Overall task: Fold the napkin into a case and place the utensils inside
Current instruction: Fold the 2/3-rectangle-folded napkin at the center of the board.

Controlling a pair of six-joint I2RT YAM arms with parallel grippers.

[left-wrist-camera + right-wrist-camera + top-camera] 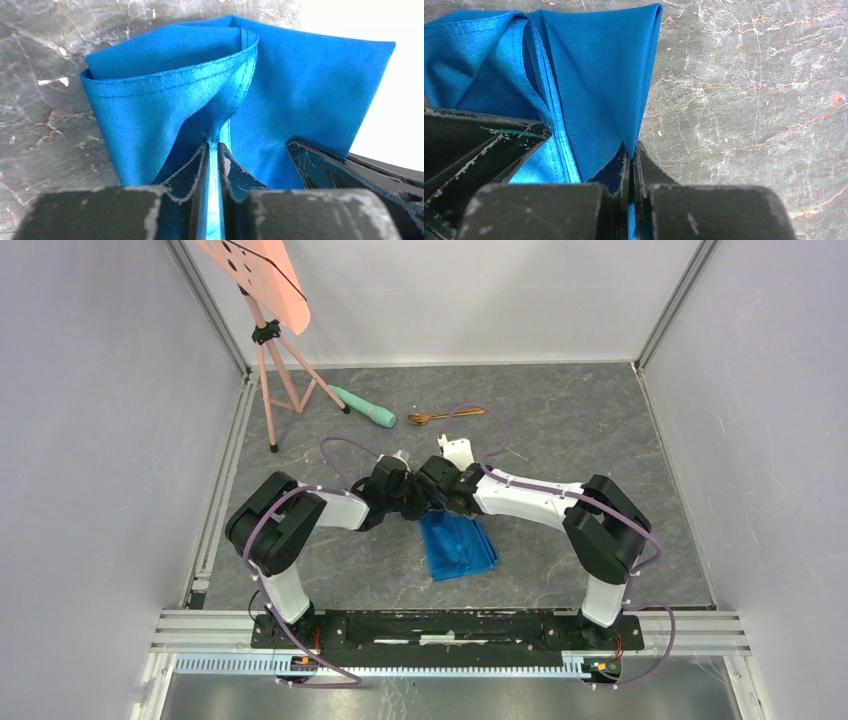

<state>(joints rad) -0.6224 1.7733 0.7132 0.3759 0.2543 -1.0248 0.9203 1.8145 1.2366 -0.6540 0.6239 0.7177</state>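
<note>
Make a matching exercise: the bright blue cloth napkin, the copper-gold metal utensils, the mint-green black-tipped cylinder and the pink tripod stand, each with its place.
Things: 1 bright blue cloth napkin; 2 copper-gold metal utensils; 3 mint-green cylinder; 4 pink tripod stand.
Places: A standing, far left corner; B far side, right of cylinder; C pinched by right gripper; D beside tripod's foot.
Pairs: 1-C, 2-B, 3-D, 4-A.

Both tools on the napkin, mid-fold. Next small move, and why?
Probably lower the pinched edge flat onto the cloth, then open the right tool. The right tool is shut on the far edge of the napkin; the left tool is just opening over it. Its layers are doubled over but bulge in a loop at the hem. The utensils lie untouched beyond.
</note>
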